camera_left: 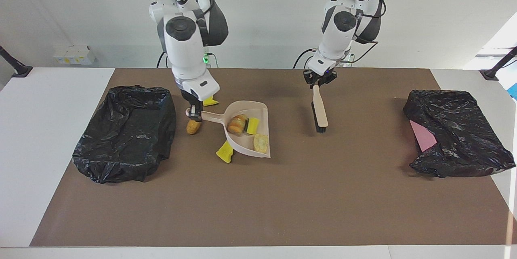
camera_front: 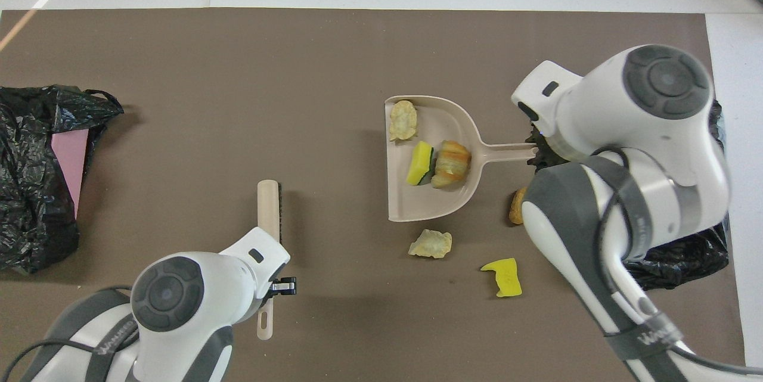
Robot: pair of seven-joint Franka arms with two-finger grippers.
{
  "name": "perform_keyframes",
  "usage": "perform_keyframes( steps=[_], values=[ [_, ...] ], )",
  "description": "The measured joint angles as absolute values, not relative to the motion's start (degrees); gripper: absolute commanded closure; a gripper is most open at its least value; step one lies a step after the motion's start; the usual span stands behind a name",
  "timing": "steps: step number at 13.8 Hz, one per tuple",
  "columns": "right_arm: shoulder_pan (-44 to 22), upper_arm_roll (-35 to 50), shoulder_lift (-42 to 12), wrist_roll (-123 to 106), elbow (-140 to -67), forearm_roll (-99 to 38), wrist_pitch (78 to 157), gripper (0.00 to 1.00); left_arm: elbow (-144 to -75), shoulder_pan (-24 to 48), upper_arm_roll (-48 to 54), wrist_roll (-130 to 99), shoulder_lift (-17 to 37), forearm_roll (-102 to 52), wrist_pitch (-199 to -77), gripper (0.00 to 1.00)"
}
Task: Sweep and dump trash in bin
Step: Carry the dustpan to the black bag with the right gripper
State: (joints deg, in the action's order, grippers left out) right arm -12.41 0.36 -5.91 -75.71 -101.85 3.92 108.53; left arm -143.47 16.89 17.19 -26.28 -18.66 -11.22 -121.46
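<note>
My right gripper (camera_left: 195,111) is shut on the handle of the beige dustpan (camera_left: 247,146) (camera_front: 459,126), which is held well above the table. In the pan lie a striped bread-like piece (camera_left: 237,124) (camera_front: 451,164), a yellow sponge chunk (camera_left: 253,125) (camera_front: 419,162) and a pale tan lump (camera_left: 261,142) (camera_front: 403,120). On the mat around it lie a brown piece (camera_left: 193,126) (camera_front: 516,206), a yellow chunk (camera_left: 210,101) (camera_front: 502,278), a yellow wedge (camera_left: 224,152) and a tan lump (camera_front: 430,244). My left gripper (camera_left: 319,81) (camera_front: 280,286) is shut on the brush (camera_left: 320,109) (camera_front: 269,203), toward the left arm's end.
A bin lined with a black bag (camera_left: 125,129) (camera_front: 685,251) stands at the right arm's end, beside the dustpan handle. A second black bag (camera_left: 456,133) (camera_front: 36,179) with a pink thing (camera_left: 422,137) in it lies at the left arm's end.
</note>
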Motion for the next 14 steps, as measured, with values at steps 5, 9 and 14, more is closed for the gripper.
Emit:
perform_keyframes(
  steps=[5,9,14],
  values=[
    [3.8,0.3,-2.9,-91.5,-101.9,0.6,106.8,1.0,-146.0,24.7,24.3,-39.9,-19.9,-11.2,-125.1,1.0],
    [14.2,0.0,-2.8,-102.9,-102.2,1.5,107.3,1.0,-150.4,33.2,24.5,-47.6,-19.8,-11.2,-132.1,1.0],
    [21.5,0.0,-1.2,-104.5,-105.7,6.7,113.4,1.0,-151.8,33.5,23.9,-48.5,-19.0,-11.6,-132.3,0.94]
  ],
)
